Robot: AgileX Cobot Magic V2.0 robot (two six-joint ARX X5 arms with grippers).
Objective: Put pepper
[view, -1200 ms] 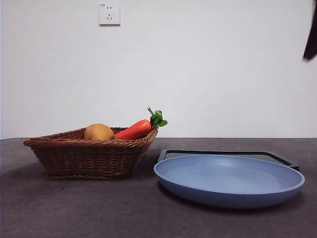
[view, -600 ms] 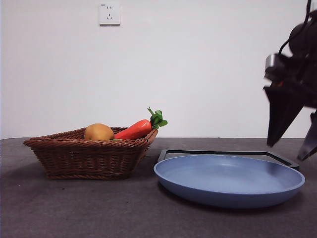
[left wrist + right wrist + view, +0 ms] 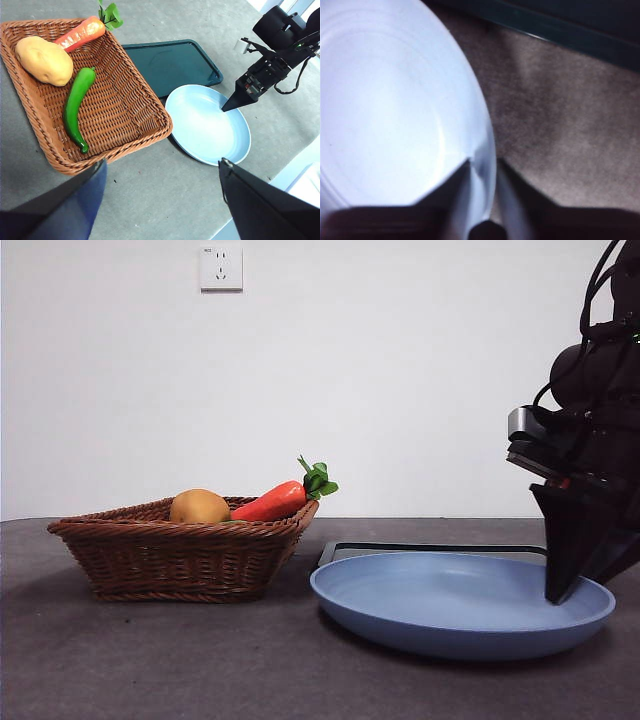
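The dark green pepper (image 3: 75,107) lies inside the wicker basket (image 3: 145,107), between a potato (image 3: 44,61) and the basket's near wall; in the front view the basket (image 3: 180,555) wall hides it. My left gripper (image 3: 160,170) hangs open and empty high above the table, short of the basket. My right gripper (image 3: 555,592) is down at the right rim of the blue plate (image 3: 450,605). Its jaws stand close together with the plate's rim (image 3: 487,150) between them. It also shows in the left wrist view (image 3: 225,107).
An orange-red carrot (image 3: 272,502) with green leaves leans over the basket's far corner next to the potato (image 3: 199,506). A dark green tray (image 3: 170,62) lies behind the plate (image 3: 205,125). The table is grey, with a white wall behind.
My right arm has come down from the top right corner to the plate's right rim, and its jaws have drawn together on the rim. The basket and its contents have not moved.
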